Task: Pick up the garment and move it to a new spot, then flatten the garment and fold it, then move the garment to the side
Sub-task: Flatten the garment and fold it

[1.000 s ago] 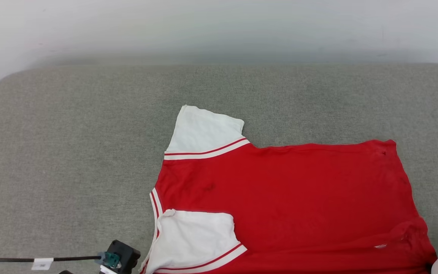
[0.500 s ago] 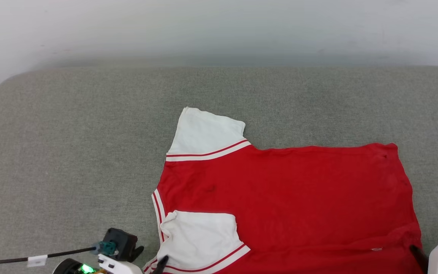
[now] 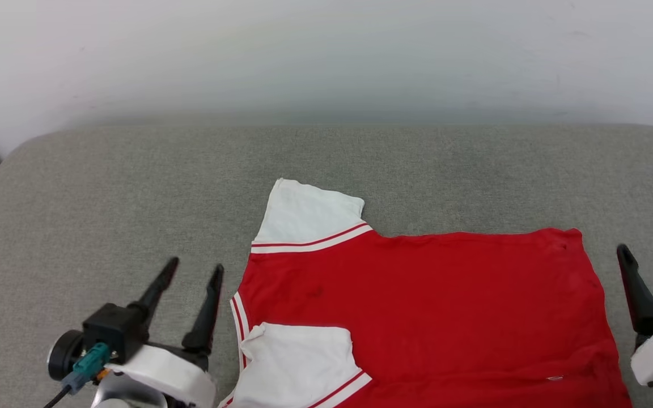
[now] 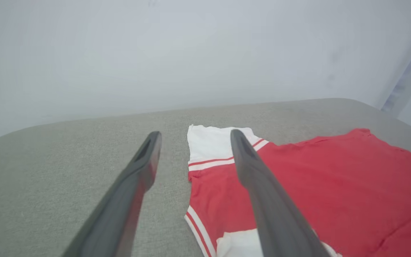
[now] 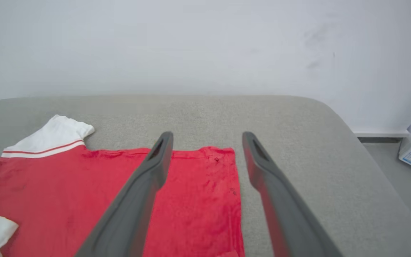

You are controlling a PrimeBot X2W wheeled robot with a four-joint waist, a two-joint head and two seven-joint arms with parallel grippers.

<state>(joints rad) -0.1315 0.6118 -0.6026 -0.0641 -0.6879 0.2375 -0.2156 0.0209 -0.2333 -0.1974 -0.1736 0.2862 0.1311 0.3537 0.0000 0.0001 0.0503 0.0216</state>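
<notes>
Finds left gripper (image 3: 196, 265), fingers spread, empty, just beside the neck end of the red jersey T-shirt (image 3: 428, 306), flat on the grey padded surface (image 3: 105, 198), long axis left to right; puts its hem end just beside right gripper (image 3: 647, 249), fingers likewise spread, empty.

No legible txt anywhere.

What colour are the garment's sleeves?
White sleeves, red-white striped trim, on the red garment; clearest in head view.
</notes>
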